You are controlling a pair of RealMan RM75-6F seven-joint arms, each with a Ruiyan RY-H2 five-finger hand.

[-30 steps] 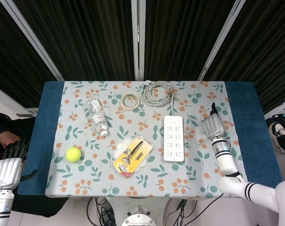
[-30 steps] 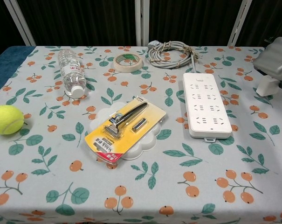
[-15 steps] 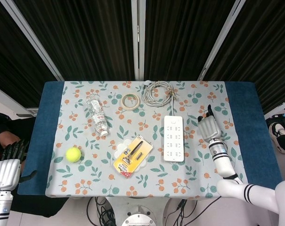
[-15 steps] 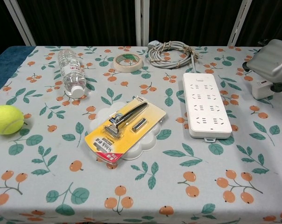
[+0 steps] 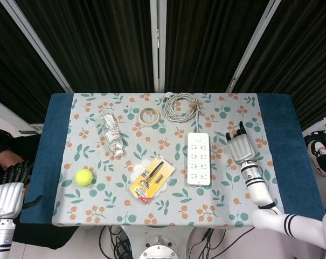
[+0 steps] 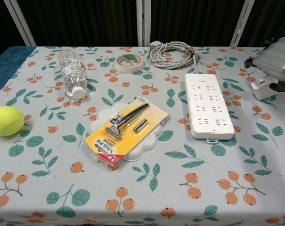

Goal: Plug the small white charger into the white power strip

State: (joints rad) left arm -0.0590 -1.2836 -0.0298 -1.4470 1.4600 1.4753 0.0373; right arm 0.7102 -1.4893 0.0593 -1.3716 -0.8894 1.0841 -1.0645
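Note:
The white power strip [image 5: 199,158] [image 6: 207,105] lies flat on the floral cloth right of centre, sockets up. Its grey cable [image 5: 181,105] [image 6: 173,49] is coiled behind it. The small white charger [image 6: 261,88] shows only in the chest view, tilted at the far right just under my right hand [image 5: 240,147] [image 6: 276,59]. That hand covers it from above to the right of the strip; in the head view the hand hides the charger. My left hand [image 5: 9,197] hangs off the table's left front corner, holding nothing, fingers apart.
A yellow razor pack [image 5: 151,178] lies left of the strip. A water bottle [image 5: 111,133] and a tennis ball [image 5: 84,177] sit further left, a tape roll behind the pack. Blue table edges [image 5: 284,140] flank the cloth.
My right hand has shifted slightly left toward the strip, and the charger under it has moved left and tilted. The left hand has barely moved.

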